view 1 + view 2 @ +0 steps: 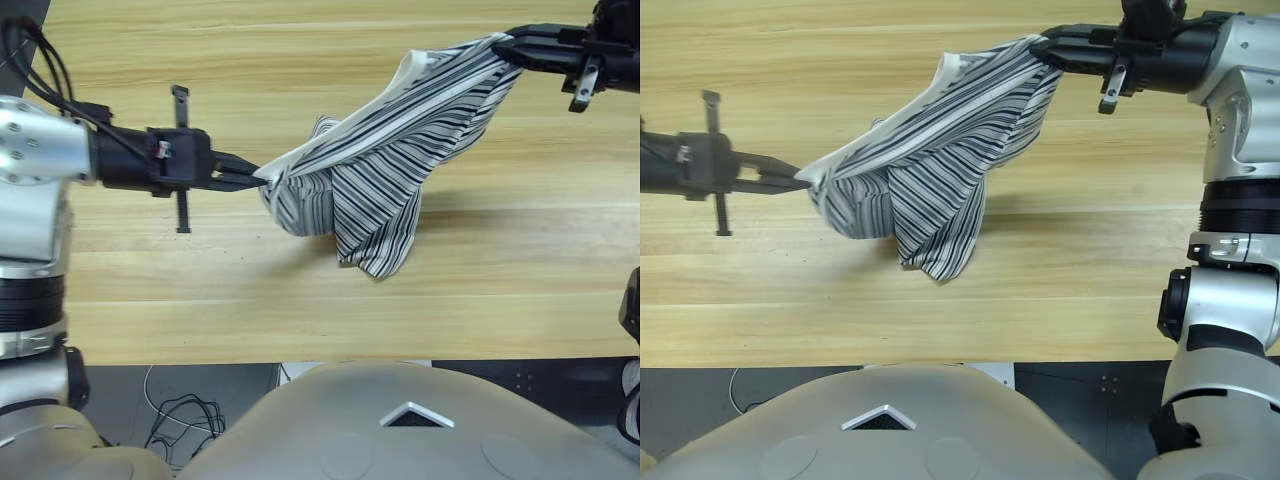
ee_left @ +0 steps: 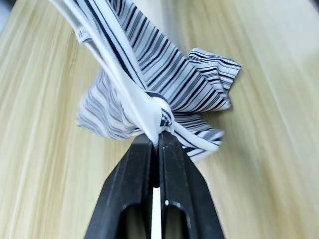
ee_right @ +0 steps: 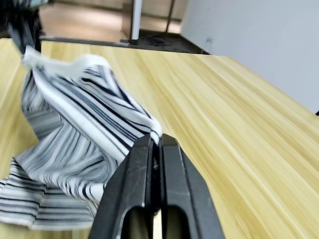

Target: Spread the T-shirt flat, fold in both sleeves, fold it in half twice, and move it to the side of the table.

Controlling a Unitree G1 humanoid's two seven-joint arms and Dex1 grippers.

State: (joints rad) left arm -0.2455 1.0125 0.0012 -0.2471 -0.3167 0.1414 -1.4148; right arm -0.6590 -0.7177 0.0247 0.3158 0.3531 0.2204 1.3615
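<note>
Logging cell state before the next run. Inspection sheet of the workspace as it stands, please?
Surface: wooden table, light grain.
Job's things: striped T-shirt, bunched, not flat, strung between both tools, its middle sagging toward the table.
Clutter: nothing seen.
Grippers: left tool shut on a white edge of the shirt; right tool shut on another edge at the far right.
Cables: black bundle on the left arm; loose cables on the floor below the table's near edge.
Surroundings: dark floor in front; pale wall beyond the table.
</note>
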